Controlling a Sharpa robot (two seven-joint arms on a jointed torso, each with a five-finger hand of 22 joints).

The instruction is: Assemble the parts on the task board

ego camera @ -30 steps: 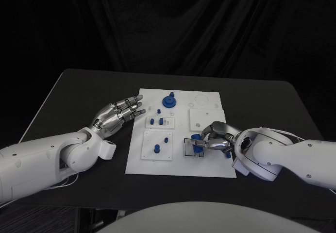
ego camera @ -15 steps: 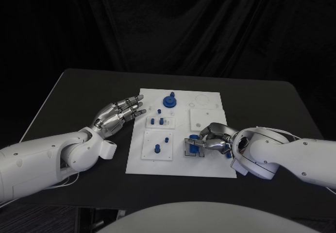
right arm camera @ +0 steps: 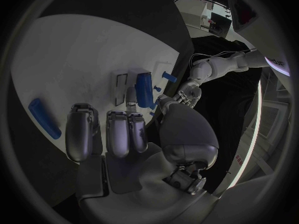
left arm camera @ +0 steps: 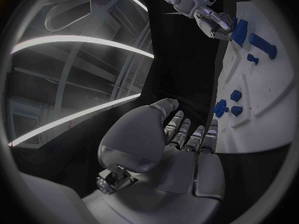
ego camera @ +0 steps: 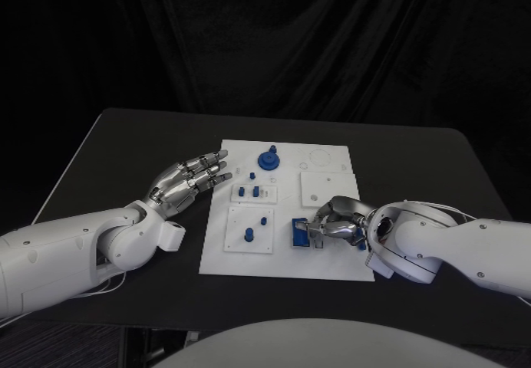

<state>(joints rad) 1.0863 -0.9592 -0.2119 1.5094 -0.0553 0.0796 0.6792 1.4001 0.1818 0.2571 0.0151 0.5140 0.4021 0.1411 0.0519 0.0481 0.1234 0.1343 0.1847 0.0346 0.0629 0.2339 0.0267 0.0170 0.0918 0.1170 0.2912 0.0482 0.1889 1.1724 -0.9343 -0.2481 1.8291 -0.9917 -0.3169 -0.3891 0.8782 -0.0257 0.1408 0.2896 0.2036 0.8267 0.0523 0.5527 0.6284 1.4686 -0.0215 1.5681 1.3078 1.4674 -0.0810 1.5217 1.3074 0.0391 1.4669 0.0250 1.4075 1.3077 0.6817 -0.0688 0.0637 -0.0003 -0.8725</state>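
Bench [ego camera: 110,146], black, carries your task board [ego camera: 332,264], a white plate lying at its centre.

Your left hand [ego camera: 188,179] hovers off the board's 9 o'clock edge, palm flat, fingers [left arm camera: 187,134] straight and only slightly apart, holding nothing.

Your right hand [ego camera: 341,218] sits over the board's 4 o'clock area. Its fingers [right arm camera: 132,97] are curled down onto a flat blue block [ego camera: 301,233], which stands in the recessed frame at about 5 o'clock on the board; in the right wrist view a fingertip and the thumb lie against the block. You cannot tell from these views whether they grip it firmly or merely touch it.

A round blue knob [ego camera: 268,160] stands at 12 o'clock on the board. A small cluster of blue pegs [ego camera: 252,188] sits on a raised pad just left of centre. Below that, at 7 o'clock, two more blue pieces [ego camera: 255,232] rest on a second raised pad.

A loose blue bar [right arm camera: 45,118] lies on the board near its right edge, close to your right hand.
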